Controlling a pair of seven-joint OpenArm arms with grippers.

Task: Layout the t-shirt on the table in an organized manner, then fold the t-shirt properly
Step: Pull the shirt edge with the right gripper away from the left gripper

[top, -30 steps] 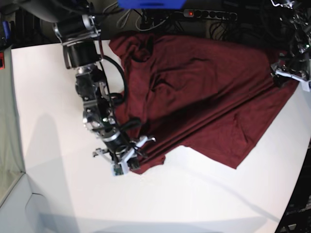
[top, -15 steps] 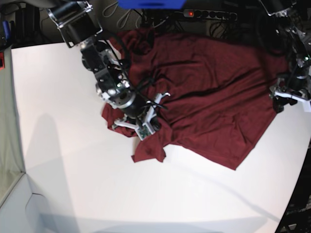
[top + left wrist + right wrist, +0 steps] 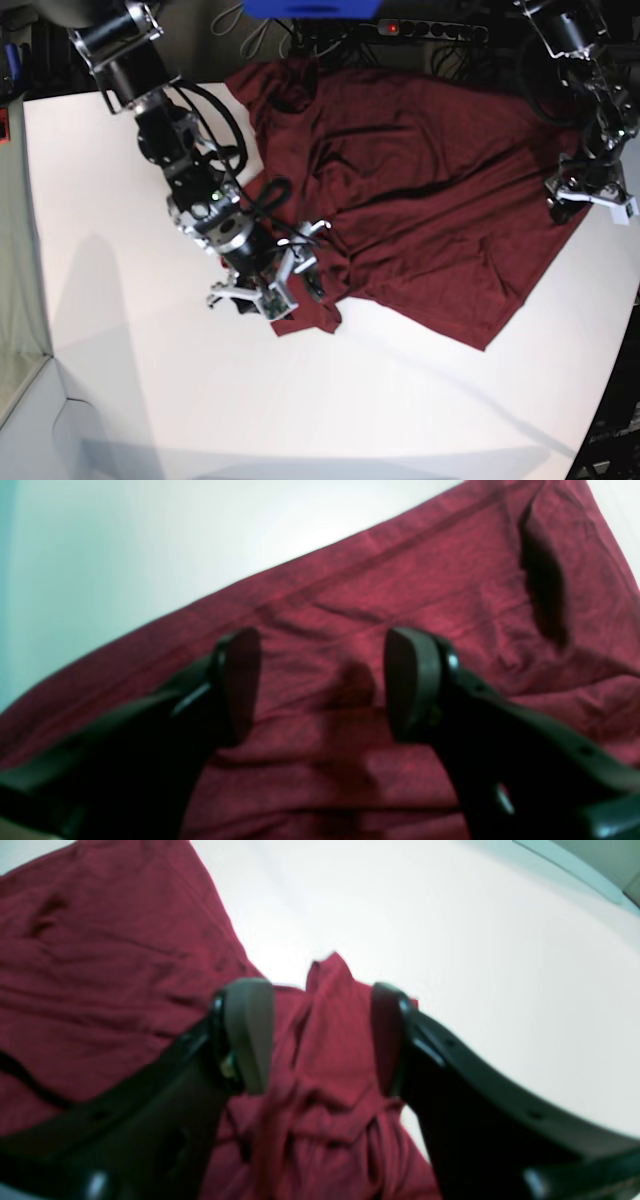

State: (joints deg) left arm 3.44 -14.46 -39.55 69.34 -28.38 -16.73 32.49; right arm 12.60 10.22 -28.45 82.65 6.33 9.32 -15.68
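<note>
The maroon t-shirt [image 3: 420, 190] lies spread and wrinkled across the back half of the white table [image 3: 130, 350]. Its front left corner is bunched into a small heap [image 3: 310, 310]. My right gripper [image 3: 270, 285] hovers over that heap, open. In the right wrist view the gripper [image 3: 320, 1040] straddles a rumpled fold of the shirt [image 3: 100, 965] without clamping it, with bare table [image 3: 450, 940] beyond. My left gripper [image 3: 585, 195] is at the shirt's far right edge. In the left wrist view it [image 3: 325, 685] stands open just above flat fabric [image 3: 400, 570] near a hem, beside bare table [image 3: 150, 540].
A power strip [image 3: 430, 28] with a red light, cables and a blue object [image 3: 310, 8] sit behind the table's back edge. The table's left edge drops to a grey surface [image 3: 15, 300]. White tabletop stretches along the front.
My right gripper carried the shirt's front left edge back onto the shirt, then opened and let it go as a bunched heap. The left arm shifted slightly.
</note>
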